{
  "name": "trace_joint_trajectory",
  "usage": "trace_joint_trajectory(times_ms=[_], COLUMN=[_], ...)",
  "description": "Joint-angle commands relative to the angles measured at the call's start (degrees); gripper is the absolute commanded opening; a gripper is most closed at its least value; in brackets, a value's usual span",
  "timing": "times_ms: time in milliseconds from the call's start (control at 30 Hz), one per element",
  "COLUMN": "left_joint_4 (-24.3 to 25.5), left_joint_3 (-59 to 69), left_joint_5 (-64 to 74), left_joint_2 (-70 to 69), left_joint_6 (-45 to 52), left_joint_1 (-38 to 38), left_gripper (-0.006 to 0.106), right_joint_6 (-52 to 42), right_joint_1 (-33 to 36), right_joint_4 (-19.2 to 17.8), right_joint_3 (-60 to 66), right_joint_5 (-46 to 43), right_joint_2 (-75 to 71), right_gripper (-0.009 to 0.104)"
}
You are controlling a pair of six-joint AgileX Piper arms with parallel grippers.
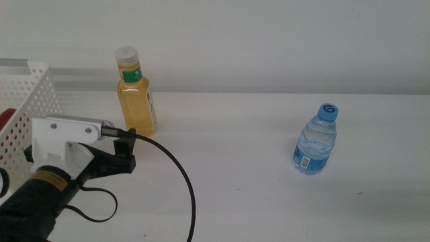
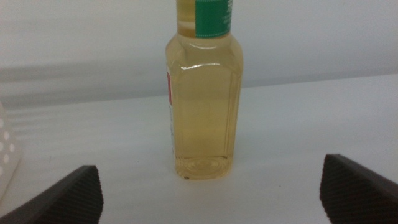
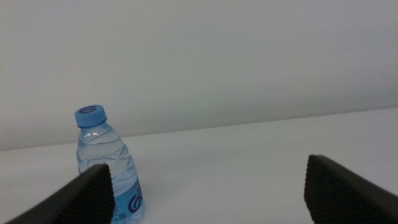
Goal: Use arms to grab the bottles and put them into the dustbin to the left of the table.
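Note:
A tall yellow-liquid bottle (image 1: 136,94) with a white cap and green neck label stands upright at the back left of the table. My left gripper (image 1: 126,146) is just in front of it, coming in from the lower left. In the left wrist view this bottle (image 2: 205,106) stands centred beyond the left gripper (image 2: 211,196), whose jaws are wide open and hold nothing. A small clear water bottle (image 1: 316,141) with a blue cap stands upright on the right. The right wrist view shows it (image 3: 106,171) beside one jaw of the open right gripper (image 3: 208,199). The white perforated dustbin (image 1: 30,94) sits at the far left.
Something red (image 1: 5,119) shows inside the dustbin at the picture's left edge. A thick black cable (image 1: 181,181) loops from the left arm over the table. A corner of the dustbin (image 2: 5,155) appears in the left wrist view. A white wall stands behind the table.

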Motion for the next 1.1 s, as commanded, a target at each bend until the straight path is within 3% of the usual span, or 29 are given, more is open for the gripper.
trace_joint_trajectory(times_ms=[0,267,1067], left_joint_4=[-0.48,2.04,3.04], left_joint_3=[-0.12,-4.34,-16.34], left_joint_5=[-1.18,-3.12,-7.13], left_joint_2=[0.16,6.92,21.61], left_joint_6=[0.00,-4.51,-9.04], left_joint_1=[-0.08,-0.08,1.68], left_gripper=[0.094,0.094,0.094], right_joint_6=[-0.25,-0.25,-0.25], right_joint_1=[-0.37,-0.37,-0.37], right_joint_4=[-0.07,-0.07,-0.07], right_joint_3=[2.50,2.50,2.50], right_joint_5=[-0.53,-0.53,-0.53], right_joint_2=[-1.74,-1.74,-1.74], right_gripper=[0.082,0.082,0.082])
